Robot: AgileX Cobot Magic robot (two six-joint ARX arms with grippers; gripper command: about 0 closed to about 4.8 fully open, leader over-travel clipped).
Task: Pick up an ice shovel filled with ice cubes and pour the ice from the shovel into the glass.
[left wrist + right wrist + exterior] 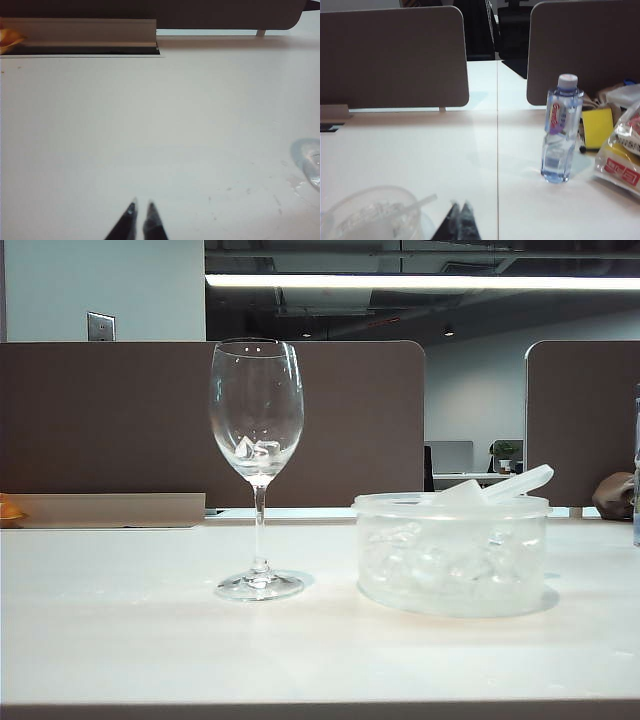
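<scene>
Glass: we see ice cubes inside.
Ice shovel: rests across tub.
Left pincer: clenched, empty, over surface.
Right pincer: clenched, empty, beside tub.

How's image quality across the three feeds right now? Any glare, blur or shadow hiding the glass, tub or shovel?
Exterior view: sharp; ceiling strip light blown out, soft shadows under the glass and tub, shovel and ice cubes readable. Left wrist view: washed-out table, shut left gripper, glass foot cropped at the edge. Right wrist view: soft; tub and shut right gripper blurred, water bottle clearer.
</scene>
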